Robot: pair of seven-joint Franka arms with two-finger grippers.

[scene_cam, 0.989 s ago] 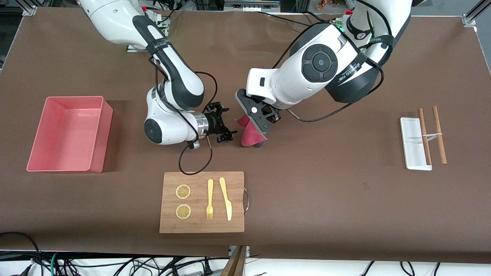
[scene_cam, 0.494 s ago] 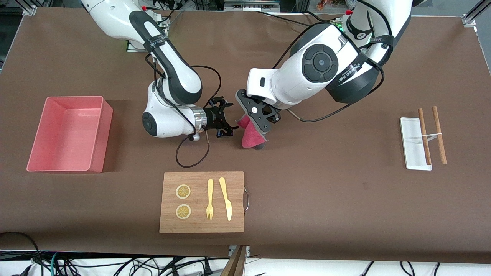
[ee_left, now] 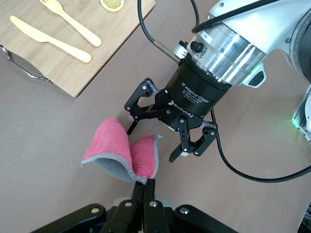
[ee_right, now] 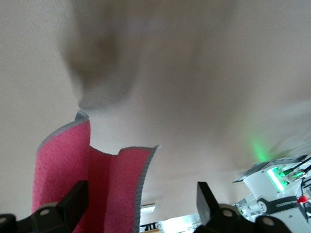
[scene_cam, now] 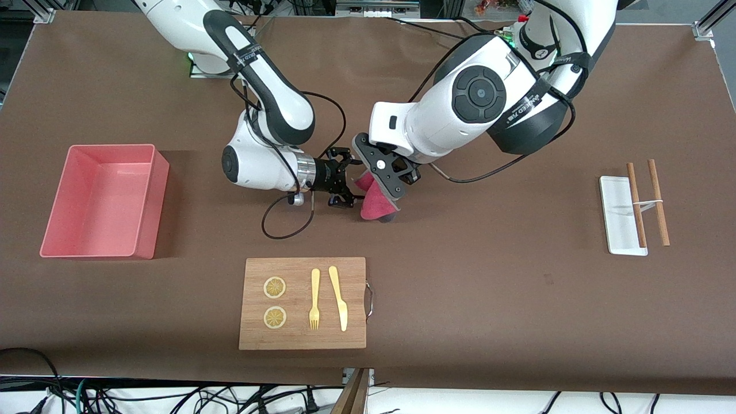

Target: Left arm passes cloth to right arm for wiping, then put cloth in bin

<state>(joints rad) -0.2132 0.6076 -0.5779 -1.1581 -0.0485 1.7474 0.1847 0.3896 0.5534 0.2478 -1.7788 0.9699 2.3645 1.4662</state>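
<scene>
Above the brown table's middle, the small crimson-pink, grey-backed soft cloth (ee_left: 127, 155) is pinched in the closed left gripper (ee_left: 144, 187), while the right gripper (ee_left: 167, 138) is held spread wide beside it.

Long brown matte-covered table (scene_cam: 517, 322) under even light, silver aluminium frame brackets (scene_cam: 706, 26) at its corners, tangled black and teal cables (scene_cam: 172, 399) on the pale floor along its near edge.
</scene>
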